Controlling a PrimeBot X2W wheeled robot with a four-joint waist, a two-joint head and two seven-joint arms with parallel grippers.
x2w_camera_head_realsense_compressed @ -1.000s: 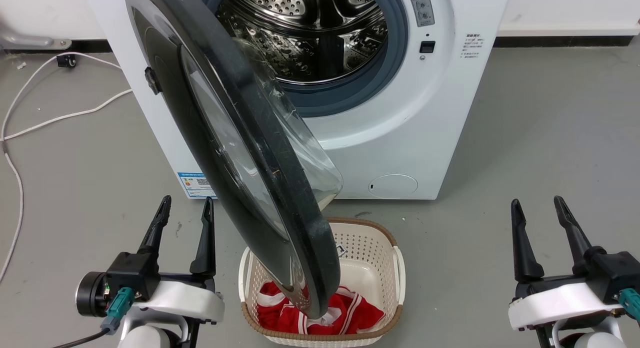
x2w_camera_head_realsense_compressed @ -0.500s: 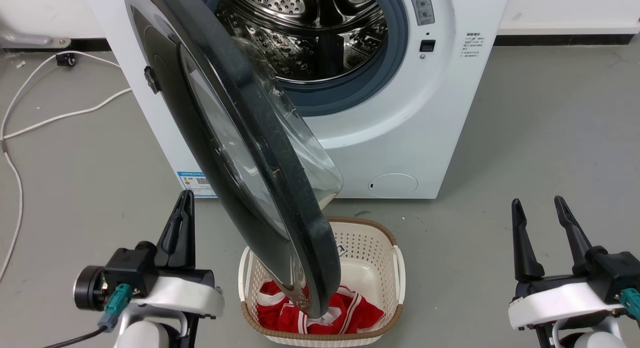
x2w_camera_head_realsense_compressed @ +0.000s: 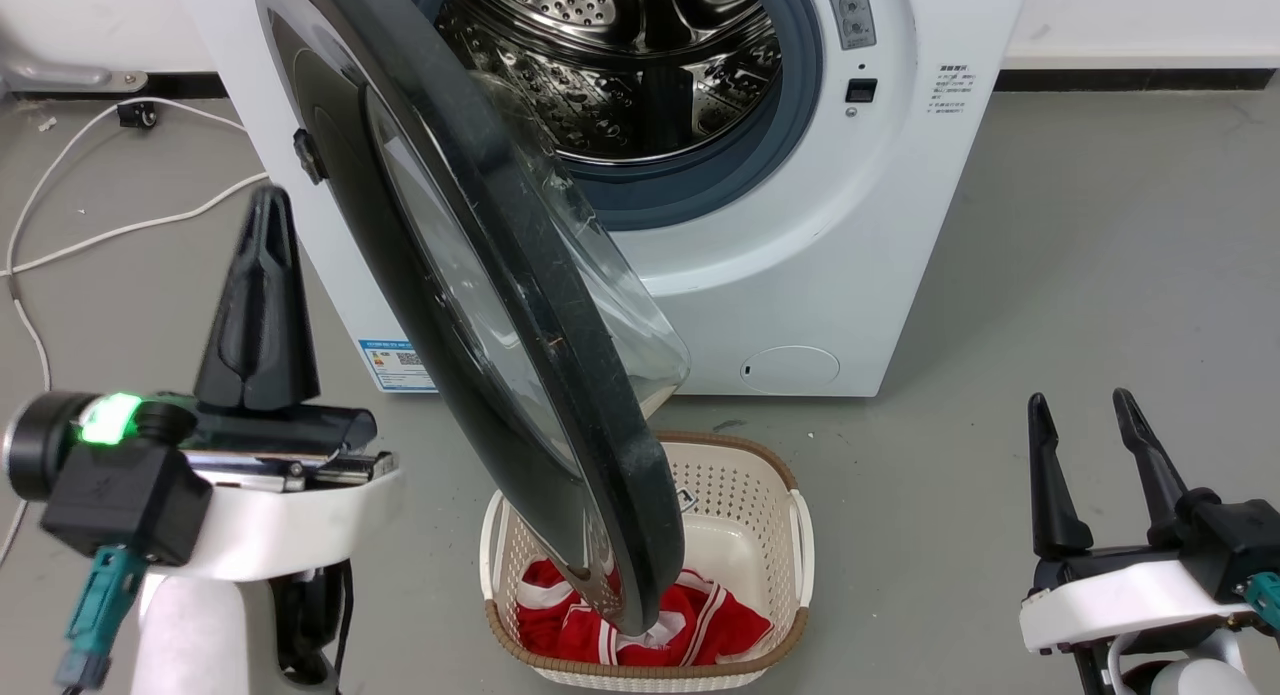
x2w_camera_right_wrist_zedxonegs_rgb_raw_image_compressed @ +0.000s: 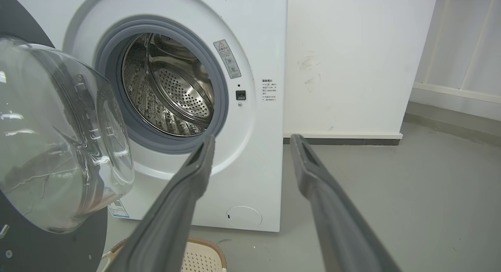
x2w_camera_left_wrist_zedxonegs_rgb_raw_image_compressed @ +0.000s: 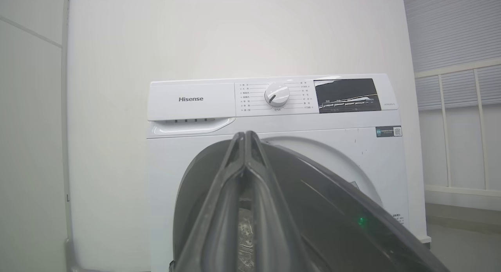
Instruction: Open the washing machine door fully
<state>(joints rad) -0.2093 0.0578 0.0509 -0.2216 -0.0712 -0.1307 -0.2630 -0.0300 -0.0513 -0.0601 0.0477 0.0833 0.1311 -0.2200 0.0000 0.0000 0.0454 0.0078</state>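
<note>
The washing machine door (x2w_camera_head_realsense_compressed: 430, 275) is a big round glossy black ring with a clear bulging glass bowl (x2w_camera_right_wrist_zedxonegs_rgb_raw_image_compressed: 58, 139). It stands about half open, swung out from the left side of the white washing machine (x2w_camera_head_realsense_compressed: 800, 275). Its free edge hangs over a cream basket (x2w_camera_head_realsense_compressed: 740, 475) on the floor at the foot of the machine. The grey gasket (x2w_camera_head_realsense_compressed: 790, 105) and perforated steel drum (x2w_camera_head_realsense_compressed: 640, 75) are exposed, and the blue label (x2w_camera_head_realsense_compressed: 397, 363) shows low on the front, by the door's outer face.

The left gripper (x2w_camera_head_realsense_compressed: 268, 200) has its fingers pressed together with nothing between them, and it points up beside the door's outer face. The left wrist view shows the same, the tips (x2w_camera_left_wrist_zedxonegs_rgb_raw_image_compressed: 244, 133) meeting in front of the door. The right gripper (x2w_camera_head_realsense_compressed: 1078, 400) is spread wide and empty, low and well right of the machine.

A second ago the left gripper sat low with its fingers apart. It closed half a second ago and is now raised and nearer the door. The door angle and the right gripper look unchanged.

The door's top is cut off by the head view's top edge. Its lower rim hides part of the basket and the red garment (x2w_camera_head_realsense_compressed: 700, 625) in it. I cannot tell whether the left fingers touch the door.
</note>
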